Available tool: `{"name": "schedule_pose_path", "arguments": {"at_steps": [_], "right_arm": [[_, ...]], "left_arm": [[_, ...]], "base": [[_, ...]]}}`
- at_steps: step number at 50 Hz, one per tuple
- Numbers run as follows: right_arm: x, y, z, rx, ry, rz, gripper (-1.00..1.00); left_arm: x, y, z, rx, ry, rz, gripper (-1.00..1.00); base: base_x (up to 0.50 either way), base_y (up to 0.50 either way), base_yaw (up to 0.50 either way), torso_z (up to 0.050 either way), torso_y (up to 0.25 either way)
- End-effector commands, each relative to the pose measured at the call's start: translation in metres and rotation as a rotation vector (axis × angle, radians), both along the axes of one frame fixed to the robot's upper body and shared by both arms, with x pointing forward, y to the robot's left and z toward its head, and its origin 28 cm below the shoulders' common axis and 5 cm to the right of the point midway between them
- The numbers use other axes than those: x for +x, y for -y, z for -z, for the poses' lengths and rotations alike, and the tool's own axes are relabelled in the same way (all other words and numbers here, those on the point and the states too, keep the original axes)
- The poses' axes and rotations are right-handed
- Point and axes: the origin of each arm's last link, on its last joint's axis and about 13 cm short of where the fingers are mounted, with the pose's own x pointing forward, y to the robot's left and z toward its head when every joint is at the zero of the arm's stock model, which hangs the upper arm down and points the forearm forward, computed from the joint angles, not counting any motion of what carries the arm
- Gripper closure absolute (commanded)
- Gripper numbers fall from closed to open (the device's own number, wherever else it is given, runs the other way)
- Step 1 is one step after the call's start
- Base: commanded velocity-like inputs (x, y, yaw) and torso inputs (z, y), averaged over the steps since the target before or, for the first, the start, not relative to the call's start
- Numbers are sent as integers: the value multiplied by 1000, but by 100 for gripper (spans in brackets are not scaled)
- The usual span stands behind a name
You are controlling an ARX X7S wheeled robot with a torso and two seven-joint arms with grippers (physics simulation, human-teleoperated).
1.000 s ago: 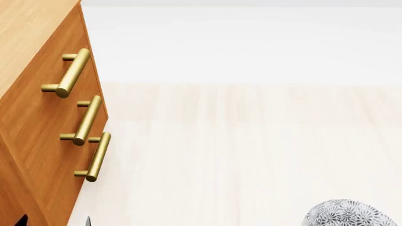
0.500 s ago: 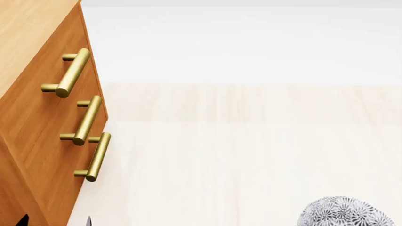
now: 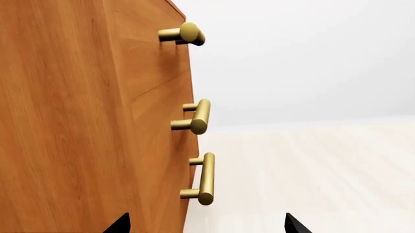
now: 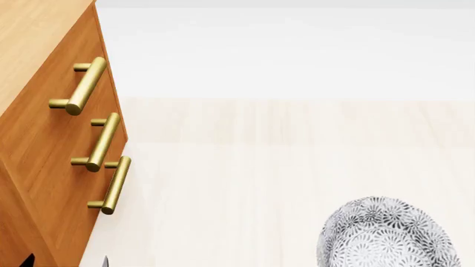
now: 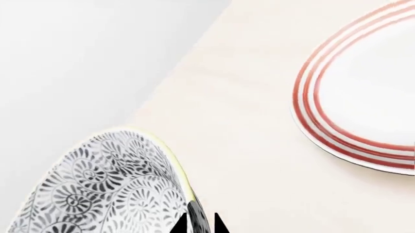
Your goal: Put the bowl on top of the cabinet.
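Head view: right hand (image 5: 198, 224) clamps the bowl (image 4: 386, 233), lifted; cabinet (image 4: 37, 133) top is not reached; left hand (image 3: 204, 225) apart.

The cabinet (image 4: 44, 167) filled the left side of the head view, its drawer front sloping down toward the pale floor (image 4: 282, 183). Three brass handles (image 4: 102, 142) stuck out from that front, one below another, into the space beside it. To their right the floor lay open up to the white wall (image 4: 297, 50). The cabinet's light wood top (image 4: 30, 39) showed bare at the upper left corner. The bowl (image 4: 386, 233) took up the lower right, well apart from the handles. In the right wrist view a red-ringed plate (image 5: 370, 97) lay on the floor, near the bowl (image 5: 110, 189), with a strip of bare floor between them.
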Motion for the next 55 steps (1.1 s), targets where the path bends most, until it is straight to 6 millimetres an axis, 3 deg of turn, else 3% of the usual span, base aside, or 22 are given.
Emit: {"name": "schedule_pose_path", "arguments": {"at_steps": [1,15,26,43,55], "right_arm": [[-8,-5,-9,-63,164,-77,100],[-18,-7,-12,-85,275,-107,100],[-1,-14,-9,-166,191,-93,100],[-16,-21,-60,-333,297,-57,100],[-20,-31,-80,-463,326,1,100]], "left_arm": [[0,0,1,3,-3,2,-100],[1,0,2,4,-8,2,-100],[4,-3,3,-18,-27,0,-100],[-7,-5,-9,-19,19,-3,-100],[-16,-10,-26,-20,33,0,-100]], "base": [[0,0,0,0,0],[0,0,0,0,0],[0,0,0,0,0],[0,0,0,0,0],[0,0,0,0,0]]}}
